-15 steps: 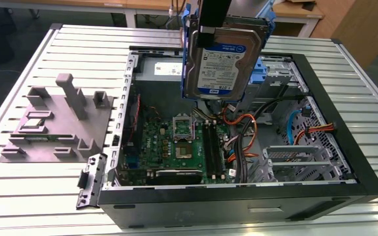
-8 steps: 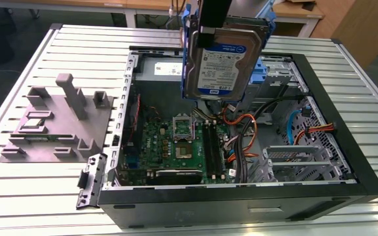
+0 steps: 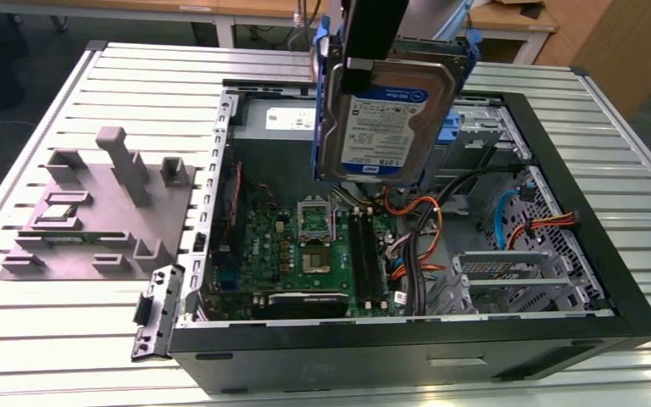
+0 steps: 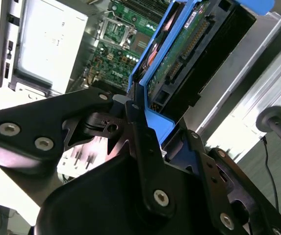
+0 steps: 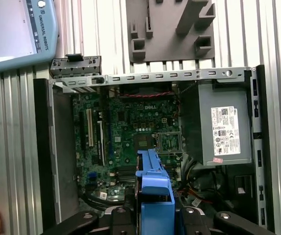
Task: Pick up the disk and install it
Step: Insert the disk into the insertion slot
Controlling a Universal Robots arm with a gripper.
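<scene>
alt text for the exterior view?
The gripper holds the disk roughly upright, label showing, above the open computer case and its motherboard. A grey fixture sits on the slatted table at the exterior view's left.

My gripper [image 4: 152,120] is matte black with silver screw heads. The disk [image 3: 388,127] is silver-grey, its label white with blue bands, and the carrier bracket [image 5: 155,196] framing it is bright blue. In the exterior view, the motherboard [image 3: 303,250] at seven o'clock of the disk is green, the cables [image 3: 433,222] at five o'clock are orange, and the fixture block [image 3: 99,212] at nine o'clock is plain grey. The case [image 3: 416,360] is black, the table [image 3: 65,356] silver with ribbed stripes.
</scene>
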